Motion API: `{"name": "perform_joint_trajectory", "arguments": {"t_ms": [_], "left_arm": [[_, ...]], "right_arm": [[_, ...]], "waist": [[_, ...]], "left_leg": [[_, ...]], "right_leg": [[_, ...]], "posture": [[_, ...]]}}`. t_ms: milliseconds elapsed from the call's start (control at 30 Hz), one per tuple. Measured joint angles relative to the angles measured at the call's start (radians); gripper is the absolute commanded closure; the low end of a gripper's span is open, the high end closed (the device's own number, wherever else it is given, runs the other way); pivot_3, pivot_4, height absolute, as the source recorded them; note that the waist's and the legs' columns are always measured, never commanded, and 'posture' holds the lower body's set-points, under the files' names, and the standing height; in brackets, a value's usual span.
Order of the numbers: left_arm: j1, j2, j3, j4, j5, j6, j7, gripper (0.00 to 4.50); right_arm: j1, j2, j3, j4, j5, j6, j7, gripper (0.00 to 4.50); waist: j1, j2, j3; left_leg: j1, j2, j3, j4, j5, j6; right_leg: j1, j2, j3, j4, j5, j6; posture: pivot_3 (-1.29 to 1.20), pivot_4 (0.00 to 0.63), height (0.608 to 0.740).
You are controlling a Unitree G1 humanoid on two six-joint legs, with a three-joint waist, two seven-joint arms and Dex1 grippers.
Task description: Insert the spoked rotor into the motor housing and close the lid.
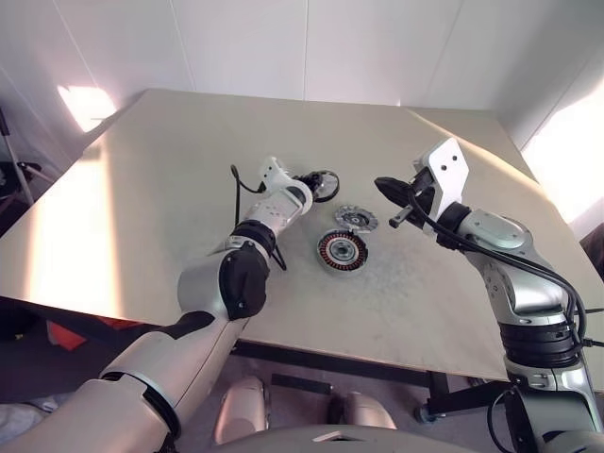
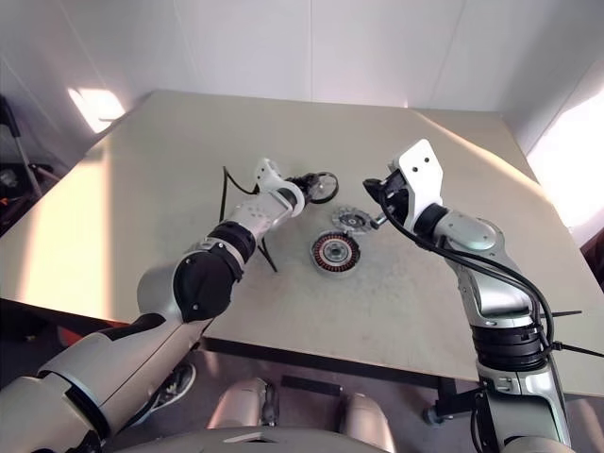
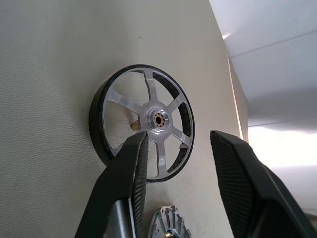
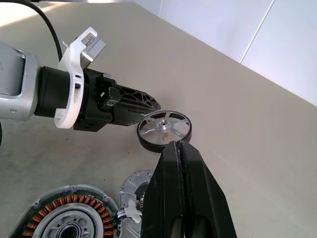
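left hand (image 3: 176, 163) fingers spread astride rotor (image 3: 142, 123), set to pinch its rim | right hand (image 4: 179, 148) pressed together, empty, parked clear above housing (image 1: 342, 251) and lid (image 1: 355, 220) on surface (image 1: 142, 189)

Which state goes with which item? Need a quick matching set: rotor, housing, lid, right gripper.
Things:
1. spoked rotor
2. motor housing
3. lid
4. right gripper

States:
A. fingers shut, holding nothing
B. copper windings facing up, nearest the robot
C. ribbed grey disc lying between the other two parts
D. at the tips of the left gripper, whose fingers are apart

Pairs: 1-D, 2-B, 3-C, 4-A
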Motion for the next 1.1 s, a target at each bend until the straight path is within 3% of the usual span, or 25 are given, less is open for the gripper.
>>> {"name": "perform_joint_trajectory", "arguments": {"t_ms": [67,133,300,500,767,867,1033,1100], "left_arm": [[0.0,0.001,0.0,0.0,0.002,-0.001,0.005,2.78],[0.0,0.003,0.005,0.0,0.002,-0.001,0.012,2.78],[0.0,0.004,0.008,0.0,0.009,-0.013,0.033,3.96],[0.0,0.026,-0.046,0.002,0.086,-0.013,0.003,3.96],[0.067,0.154,-0.267,-0.02,0.267,-0.058,-0.348,3.96],[0.128,0.229,-0.301,-0.043,0.284,-0.064,-0.448,3.99],[0.237,0.328,-0.334,-0.131,0.289,-0.065,-0.544,3.99],[0.288,0.349,-0.34,-0.179,0.285,-0.053,-0.564,3.99]], "right_arm": [[0.0,0.0,0.0,0.0,0.0,0.0,-0.001,4.5],[0.0,0.0,0.0,0.0,0.0,0.0,-0.002,4.5],[0.0,0.0,0.0,0.0,-0.001,0.0,-0.012,4.5],[-0.026,0.012,0.013,0.057,-0.029,-0.025,-0.029,4.5],[-0.354,0.087,0.11,0.622,-0.128,-0.186,0.015,4.5],[-0.496,0.136,0.149,0.891,-0.174,-0.295,0.055,3.91],[-0.639,0.235,0.211,1.197,-0.26,-0.466,0.093,2.25],[-0.675,0.264,0.228,1.274,-0.287,-0.518,0.098,2.25]], "waist": [[0.0,0.0,0.0],[0.0,0.0,0.0],[0.0,0.0,0.0],[-0.002,0.0,0.0],[-0.011,0.001,0.0],[-0.007,0.001,0.0],[-0.004,0.003,0.001],[-0.002,0.003,0.001]], "left_leg": [[0.0,0.0,0.0,0.0,0.0,0.0],[0.0,0.0,0.0,0.0,0.0,0.0],[0.0,0.0,0.0,0.0,0.0,0.0],[0.0,0.0,0.0,0.0,0.0,0.0],[-0.002,0.001,0.0,0.0,0.001,-0.001],[-0.01,0.003,0.0,0.004,0.002,-0.002],[-0.023,0.007,-0.002,0.015,0.0,0.0],[-0.024,0.006,-0.003,0.015,0.0,0.0]], "right_leg": [[0.0,0.0,0.0,0.0,0.0,0.0],[0.0,0.0,0.0,0.0,0.0,0.0],[0.0,0.0,0.0,0.0,0.0,0.0],[0.0,0.0,0.0,0.0,0.0,0.0],[-0.004,0.0,-0.002,0.004,0.0,-0.001],[-0.011,0.0,-0.004,0.009,-0.001,-0.004],[-0.022,-0.001,-0.011,0.019,-0.002,-0.006],[-0.022,-0.002,-0.012,0.02,-0.002,-0.006]], "posture": [[0.0,0.0,0.74],[0.0,0.0,0.74],[0.0,0.0,0.74],[0.0,0.0,0.74],[0.0,0.0,0.74],[0.0,0.0,0.74],[0.0,0.0,0.74],[0.0,0.0,0.74]]}}
